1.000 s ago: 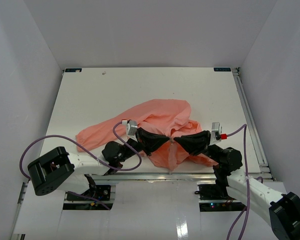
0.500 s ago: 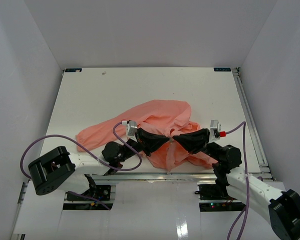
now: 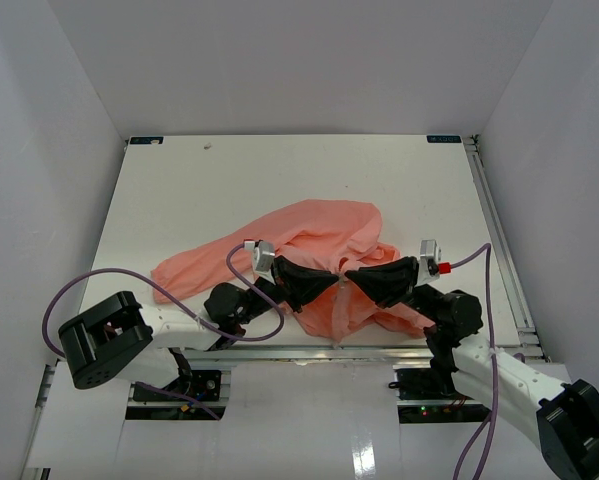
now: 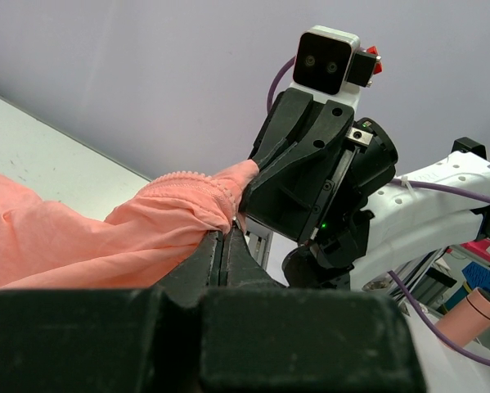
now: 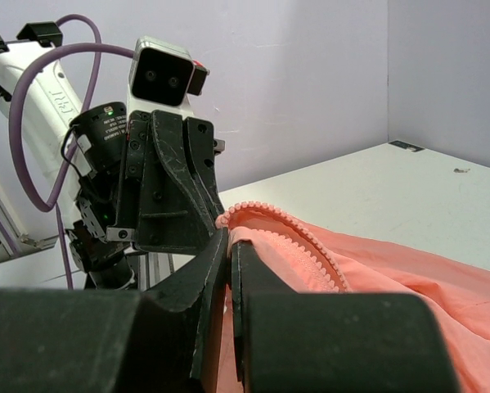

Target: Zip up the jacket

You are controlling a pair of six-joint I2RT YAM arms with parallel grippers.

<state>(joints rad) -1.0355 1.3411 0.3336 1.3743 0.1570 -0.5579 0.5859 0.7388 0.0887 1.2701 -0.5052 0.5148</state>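
Top external view showed the salmon-pink jacket [image 3: 324, 232] lying crumpled on the white table [image 3: 279, 170], spread ahead of both arms, with one sleeve trailing off to the left. The left gripper [image 3: 333, 279] and the right gripper [image 3: 350, 275] pointed at each other over the garment's near edge, tips almost meeting, each closed on a pinch of raised fabric.

Left wrist view showed the left gripper [image 4: 227, 239] with its fingers pressed together on a fold of the jacket [image 4: 97, 237], which draped away to the left of the fingertips. A row of zipper teeth [image 4: 187, 176] ran along the top of the lifted fold. The right gripper [image 4: 251, 187] sat directly ahead, its tip meeting the same fold.

Right wrist view showed the right gripper [image 5: 229, 243] clamped on the jacket [image 5: 408, 270], with pink cloth caught between the nearly closed fingers. The zipper teeth [image 5: 298, 232] curved up from the fingertips and off to the right. The left gripper [image 5: 208, 225] faced it just beyond, touching the fabric edge.
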